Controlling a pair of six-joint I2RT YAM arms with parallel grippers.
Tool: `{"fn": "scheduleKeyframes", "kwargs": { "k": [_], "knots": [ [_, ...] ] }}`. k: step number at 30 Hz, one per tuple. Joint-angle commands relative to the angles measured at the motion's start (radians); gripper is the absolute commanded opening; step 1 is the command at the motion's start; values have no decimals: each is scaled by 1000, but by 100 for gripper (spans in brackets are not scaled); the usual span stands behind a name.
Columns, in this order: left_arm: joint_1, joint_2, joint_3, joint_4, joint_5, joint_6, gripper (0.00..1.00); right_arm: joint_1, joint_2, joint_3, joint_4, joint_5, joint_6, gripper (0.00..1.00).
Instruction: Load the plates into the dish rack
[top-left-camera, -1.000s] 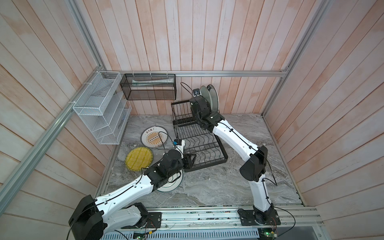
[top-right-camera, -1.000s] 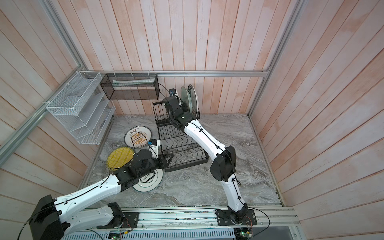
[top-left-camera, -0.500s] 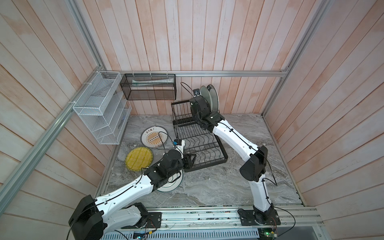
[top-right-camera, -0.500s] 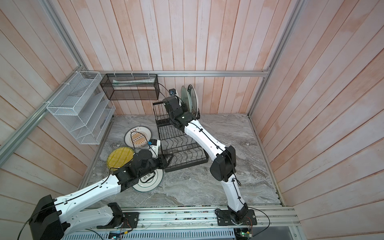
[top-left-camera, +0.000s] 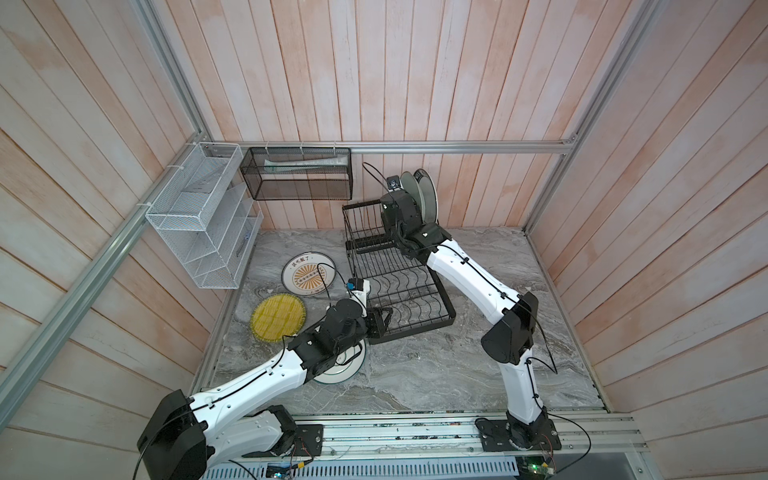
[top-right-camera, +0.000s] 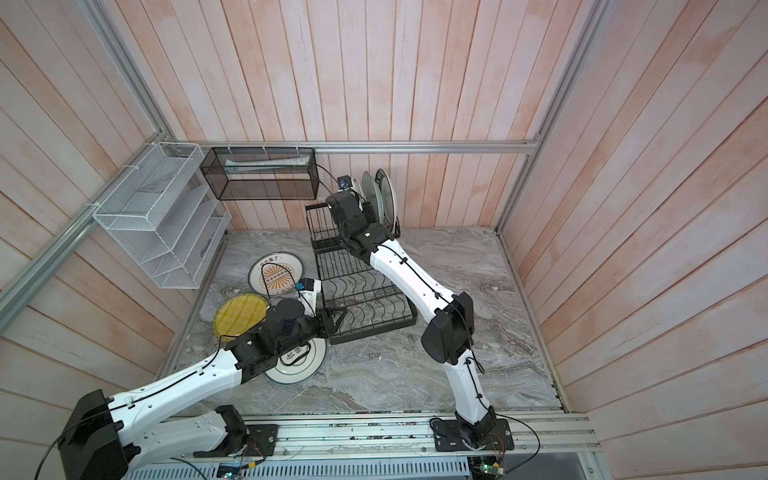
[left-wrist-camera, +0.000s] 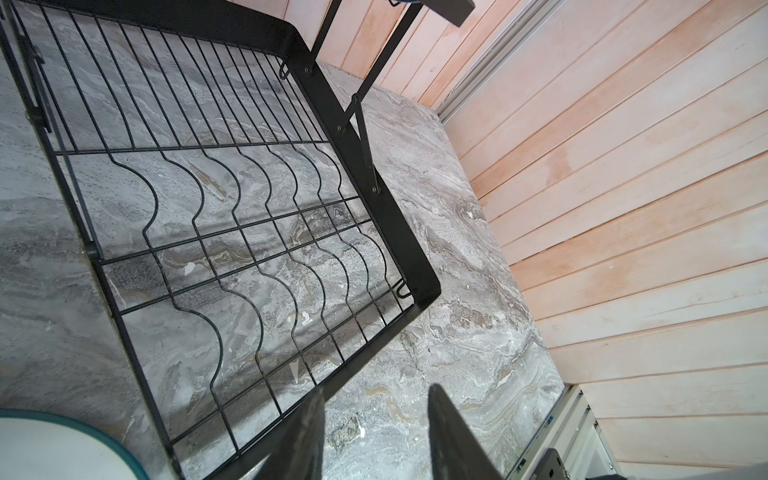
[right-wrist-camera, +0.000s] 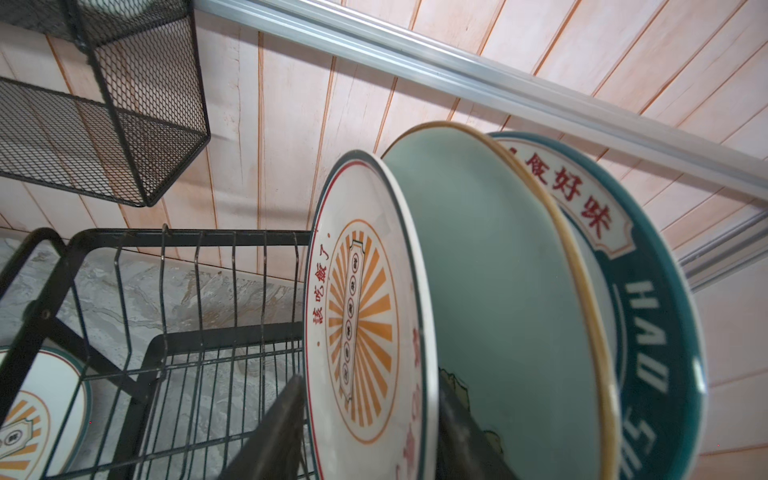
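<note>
I log three plates upright in the dish rack. Right gripper straddles the sunburst plate, grip unclear; left gripper part-open, empty, over marble at the rack's corner.

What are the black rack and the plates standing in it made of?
Dish rack: looks like thin metal wire with a flat strip rim, coated matte black. Sunburst plate and mint plate: smooth, glossy surfaces suggest glazed ceramic, though melamine cannot be ruled out.

White-shelled left arm and right arm, black joints, thin black cables clipped alongside
</note>
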Motion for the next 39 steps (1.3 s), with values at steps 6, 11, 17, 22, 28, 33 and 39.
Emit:
{"fn": "scheduleKeyframes", "kwargs": {
  "k": [6, 11, 17, 22, 28, 33, 39],
  "knots": [
    [-4, 14, 49, -12, 3, -3, 42, 25, -95, -44, 57, -15, -26, 56],
    [-3, 16, 52, -16, 0, -6, 42, 52, -160, -112, 109, -9, -50, 57],
    [-3, 23, 58, -50, -33, -2, 43, 74, -278, -231, 190, -12, -60, 57],
    [-4, 22, 79, -108, -75, 18, 43, 76, -433, -423, 309, -102, -61, 61],
    [-4, 4, 102, -190, -172, 43, 44, 71, -638, -660, 443, -204, -53, 65],
    [-3, -25, 100, -215, -228, 67, 46, 53, -780, -823, 491, -252, -27, 68],
    [20, -23, 109, -247, -240, 85, 49, 23, -867, -961, 474, -279, 40, 69]
  ]
}}
